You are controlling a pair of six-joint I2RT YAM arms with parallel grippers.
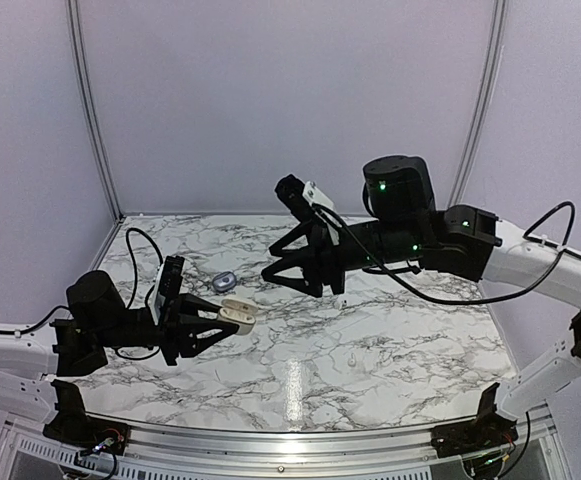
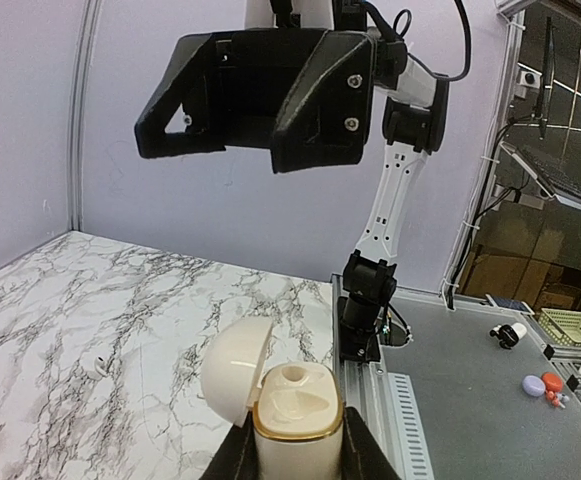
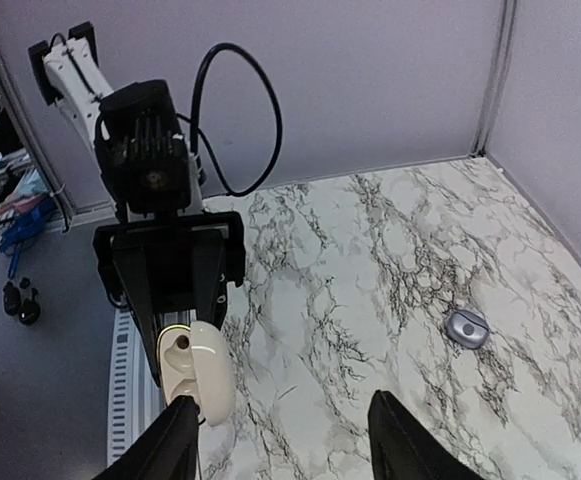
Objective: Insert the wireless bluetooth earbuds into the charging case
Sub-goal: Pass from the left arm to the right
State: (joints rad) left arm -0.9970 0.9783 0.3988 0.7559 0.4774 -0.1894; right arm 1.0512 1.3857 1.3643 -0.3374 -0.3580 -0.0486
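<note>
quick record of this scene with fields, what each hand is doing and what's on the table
left hand: shut on the charging case
case lid: open, tipped to one side
case contents: cannot tell
right hand: open, empty, raised over the table
on the table: small grey oval object; tiny white piece, possibly an earbud

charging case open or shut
Open. The charging case, clamped in the left tool, has its domed lid swung aside, inner tray exposed.
</note>
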